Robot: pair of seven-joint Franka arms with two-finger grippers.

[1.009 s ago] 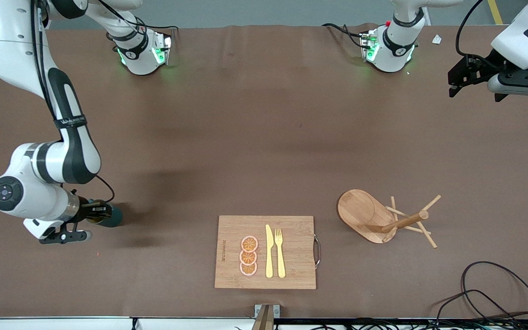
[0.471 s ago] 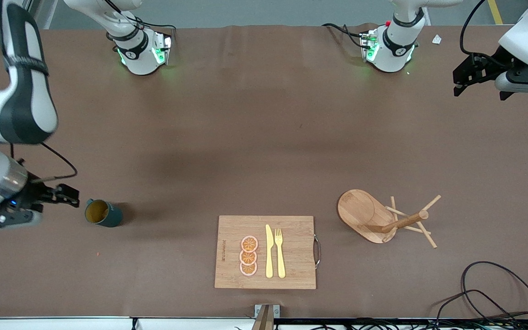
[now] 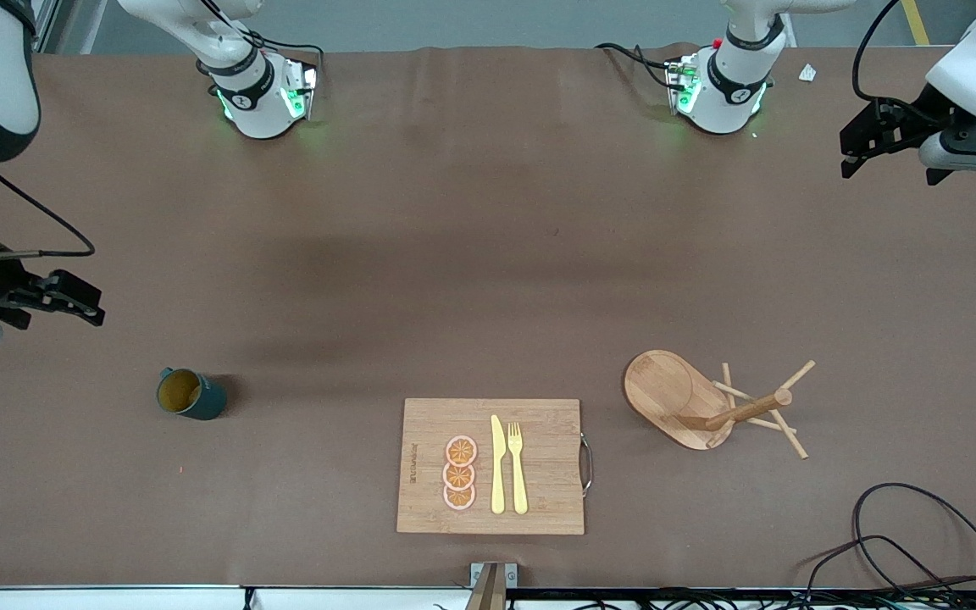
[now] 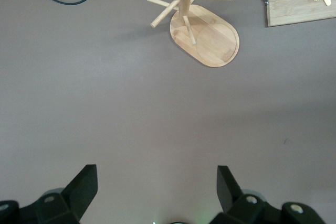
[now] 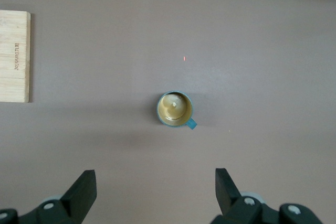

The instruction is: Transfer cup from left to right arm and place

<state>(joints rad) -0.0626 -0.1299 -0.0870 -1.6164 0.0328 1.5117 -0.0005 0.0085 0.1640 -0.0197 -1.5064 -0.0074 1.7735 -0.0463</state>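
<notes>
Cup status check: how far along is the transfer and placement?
Done, by the look of it: the cup stands upright on the table toward the right arm's end, free of both grippers. In hand: nothing. The right gripper is open and raised above the table beside the cup; the left gripper waits open over its own end. Left: seemingly only parking the arms.

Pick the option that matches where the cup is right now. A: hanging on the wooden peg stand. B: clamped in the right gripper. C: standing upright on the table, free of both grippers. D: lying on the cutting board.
C: the cup stands upright on the table toward the right arm's end, with the right gripper open and clear of it, and the left gripper open too.
</notes>
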